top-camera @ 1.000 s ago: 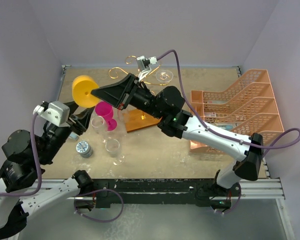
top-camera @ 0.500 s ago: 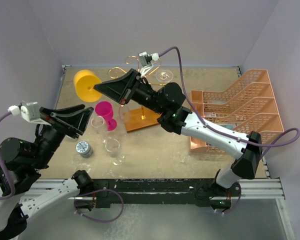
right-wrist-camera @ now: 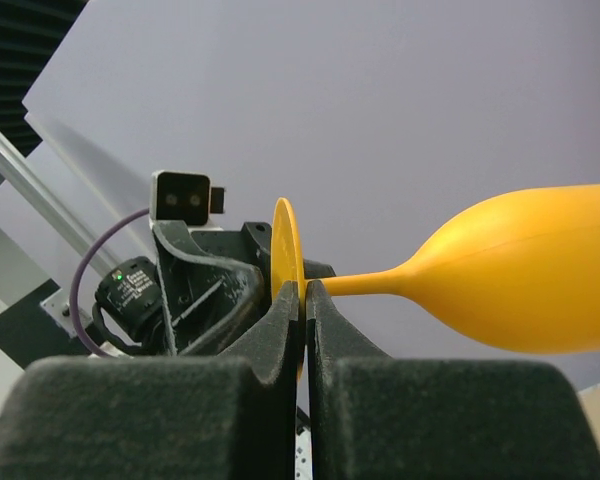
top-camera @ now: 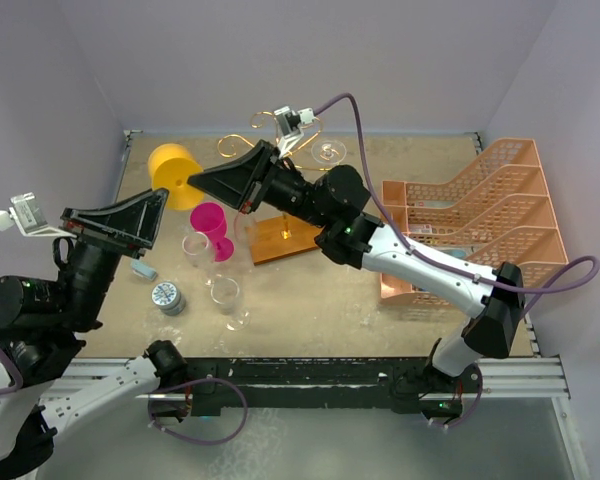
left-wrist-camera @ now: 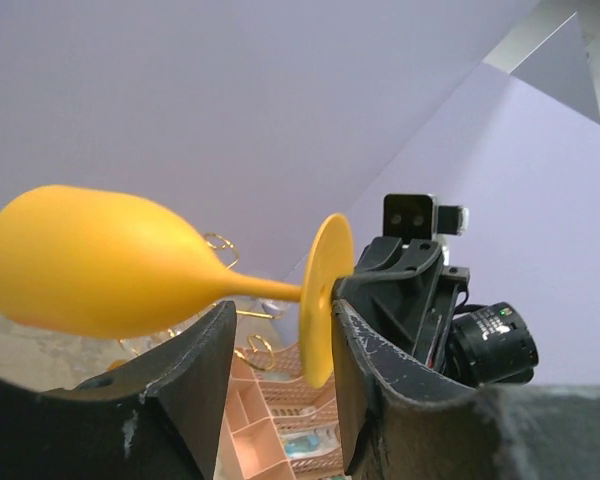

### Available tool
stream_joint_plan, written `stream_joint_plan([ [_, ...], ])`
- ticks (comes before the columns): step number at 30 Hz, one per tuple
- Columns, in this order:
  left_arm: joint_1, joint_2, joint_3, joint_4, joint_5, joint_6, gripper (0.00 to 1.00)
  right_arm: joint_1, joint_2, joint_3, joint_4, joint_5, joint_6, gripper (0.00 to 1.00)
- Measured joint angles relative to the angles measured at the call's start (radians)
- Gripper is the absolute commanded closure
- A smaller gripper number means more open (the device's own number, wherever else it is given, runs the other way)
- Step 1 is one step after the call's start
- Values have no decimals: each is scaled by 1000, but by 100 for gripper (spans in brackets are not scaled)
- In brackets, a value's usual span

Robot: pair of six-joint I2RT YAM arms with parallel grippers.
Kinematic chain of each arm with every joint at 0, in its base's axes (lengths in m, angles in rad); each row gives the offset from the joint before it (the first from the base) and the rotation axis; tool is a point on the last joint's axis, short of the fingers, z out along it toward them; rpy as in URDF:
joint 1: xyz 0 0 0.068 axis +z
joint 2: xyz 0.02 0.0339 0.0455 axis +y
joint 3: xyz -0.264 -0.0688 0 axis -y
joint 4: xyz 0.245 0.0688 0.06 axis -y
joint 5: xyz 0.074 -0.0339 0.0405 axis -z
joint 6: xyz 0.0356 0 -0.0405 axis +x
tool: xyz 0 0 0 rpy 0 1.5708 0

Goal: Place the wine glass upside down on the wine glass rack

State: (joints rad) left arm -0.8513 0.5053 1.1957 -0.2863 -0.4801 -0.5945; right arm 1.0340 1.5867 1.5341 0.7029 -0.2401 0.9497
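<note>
Right hand (top-camera: 192, 183) gripping glass (top-camera: 168, 172), table (top-camera: 320, 290), lilac walls (top-camera: 380, 60)

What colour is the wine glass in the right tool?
The wine glass is opaque yellow-orange; the right wrist view shows it best.

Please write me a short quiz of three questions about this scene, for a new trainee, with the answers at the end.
1. True or false: the right gripper pinches the yellow wine glass by its bowl.
2. The left gripper is: A) open, holding nothing; B) shut on the glass's bowl; C) shut on the glass's stem.
3. Is the yellow wine glass already on the wine glass rack?

Key
1. False: it pinches the flat foot.
2. A.
3. No: it is held in the air, lying roughly sideways, left of the rack in the top view.
</note>
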Motion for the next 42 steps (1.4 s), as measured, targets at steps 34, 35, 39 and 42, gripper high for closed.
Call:
stream_joint_plan([
  [34, 0, 162, -35, 101, -371, 14, 100, -1, -206, -238, -38, 156, -114, 44],
  [35, 0, 181, -48, 105, -393, 13, 100, -1, -234, -262, -34, 173, -116, 44],
  [39, 0, 260, -105, 114, -443, 12, 100, -1, -327, -351, 5, 218, -116, 44],
  [42, 0, 323, -129, 127, -453, 12, 100, -1, -380, -399, 16, 250, -122, 45],
])
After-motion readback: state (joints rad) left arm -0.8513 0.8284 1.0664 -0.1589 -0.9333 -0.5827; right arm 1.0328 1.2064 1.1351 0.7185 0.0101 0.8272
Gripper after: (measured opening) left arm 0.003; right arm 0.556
